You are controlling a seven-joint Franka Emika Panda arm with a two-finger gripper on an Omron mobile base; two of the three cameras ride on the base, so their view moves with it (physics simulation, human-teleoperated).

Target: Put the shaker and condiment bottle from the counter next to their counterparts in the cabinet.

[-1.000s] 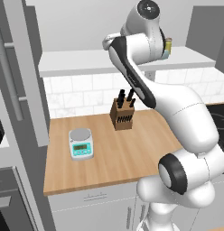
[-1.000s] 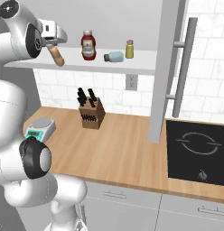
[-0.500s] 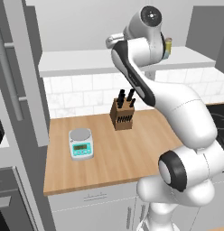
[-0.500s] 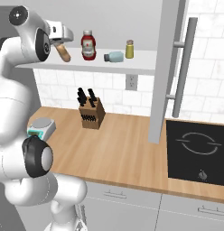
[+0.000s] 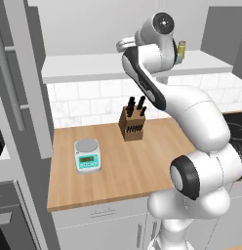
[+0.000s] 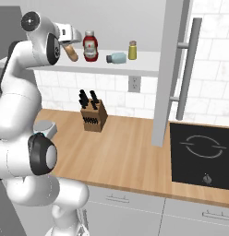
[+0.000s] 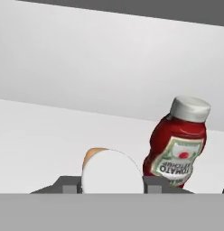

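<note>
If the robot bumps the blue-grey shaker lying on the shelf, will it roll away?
Probably yes. The shaker lies on its side on the cabinet shelf, and its round body would likely roll if nudged. It looks small, so it is probably light and easy to push. The ketchup bottle and yellow shaker on either side might stop it.

arm raised high, pincer (image 7: pixel 112 187) clamped on condiment bottle (image 7: pixel 111 171).
</note>
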